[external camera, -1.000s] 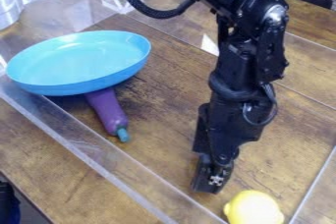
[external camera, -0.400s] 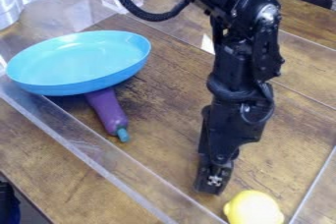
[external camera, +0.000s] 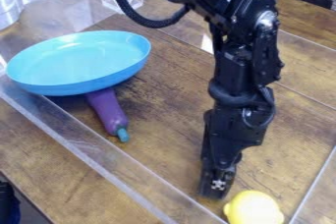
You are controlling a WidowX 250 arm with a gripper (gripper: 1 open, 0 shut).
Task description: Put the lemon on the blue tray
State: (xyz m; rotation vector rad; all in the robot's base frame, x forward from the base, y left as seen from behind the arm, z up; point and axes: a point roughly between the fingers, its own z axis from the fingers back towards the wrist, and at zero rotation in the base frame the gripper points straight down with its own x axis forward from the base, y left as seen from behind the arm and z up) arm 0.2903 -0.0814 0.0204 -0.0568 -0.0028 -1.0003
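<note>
End effector (external camera: pixel 215 182) open, just beside lemon (external camera: pixel 253 208).

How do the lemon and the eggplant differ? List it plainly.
The lemon is yellow and rounded; the eggplant is purple, long and slim with a teal stem end. The lemon lies apart near the bottom edge by the gripper; the eggplant's end tucks under the blue tray. Both rest on the wooden table.

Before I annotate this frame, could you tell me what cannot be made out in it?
- Lemon: its lower part is cut off by the bottom edge of the camera view.
- Eggplant: its upper end is hidden under the blue tray.
- Gripper: the gap between its jaws is too small and dark to see.
</note>
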